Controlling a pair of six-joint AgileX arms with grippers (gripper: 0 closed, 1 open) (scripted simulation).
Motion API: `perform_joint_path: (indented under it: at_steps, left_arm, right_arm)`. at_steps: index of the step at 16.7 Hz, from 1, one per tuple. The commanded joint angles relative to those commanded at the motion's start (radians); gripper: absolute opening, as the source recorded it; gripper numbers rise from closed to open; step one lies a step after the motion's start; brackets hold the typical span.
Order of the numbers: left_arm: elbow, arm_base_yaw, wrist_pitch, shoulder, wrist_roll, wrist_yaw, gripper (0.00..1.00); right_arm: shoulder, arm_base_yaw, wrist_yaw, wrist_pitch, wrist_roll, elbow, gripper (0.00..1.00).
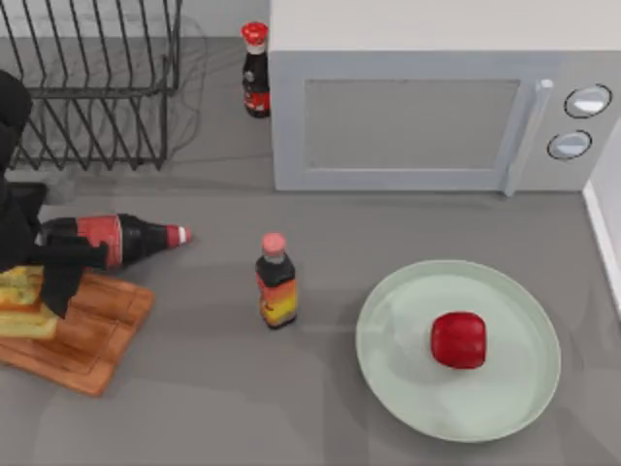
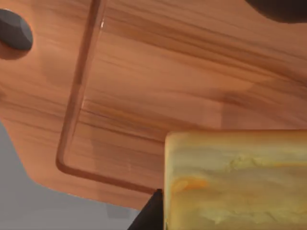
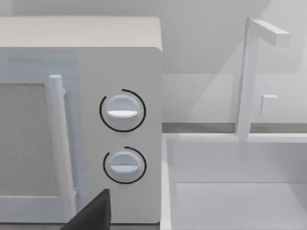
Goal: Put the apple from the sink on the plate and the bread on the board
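Note:
The red apple (image 1: 458,340) rests on the pale green plate (image 1: 388,379) at the table's right front. At the far left, my left gripper (image 1: 34,291) is shut on the yellow-orange bread (image 1: 21,303), holding it over the left part of the wooden board (image 1: 97,335). In the left wrist view the bread (image 2: 235,179) fills the near corner just over the board (image 2: 158,72), with one dark finger (image 2: 148,215) beside it. Whether the bread touches the wood I cannot tell. A dark edge of my right gripper (image 3: 91,213) faces the microwave.
A cola bottle (image 1: 116,238) lies on its side just behind the board. A small sauce bottle (image 1: 277,282) stands mid-table, another bottle (image 1: 255,70) by the microwave (image 1: 427,116). A wire dish rack (image 1: 92,83) fills the back left.

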Motion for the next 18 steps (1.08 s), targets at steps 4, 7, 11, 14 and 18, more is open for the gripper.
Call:
perform_joint_path:
  at_steps: [4,7,11,14,18]
  left_arm:
    - [-0.018,0.013,0.075,0.029,-0.005,-0.007,0.0]
    - [-0.014,0.023,0.129,0.048,-0.01,-0.008,0.0]
    - [-0.015,0.025,0.139,0.056,-0.011,-0.008,0.0]
    - [-0.015,0.025,0.139,0.056,-0.011,-0.008,0.15]
    - [-0.015,0.025,0.139,0.056,-0.011,-0.008,0.45]
  right_arm:
    - [0.0,0.0,0.0,0.0,0.0,0.0,1.0]
    - [0.0,0.0,0.0,0.0,0.0,0.0,1.0]
    - [0.0,0.0,0.0,0.0,0.0,0.0,1.0]
    - [0.0,0.0,0.0,0.0,0.0,0.0,1.0]
    - [0.0,0.0,0.0,0.0,0.0,0.0,1.0]
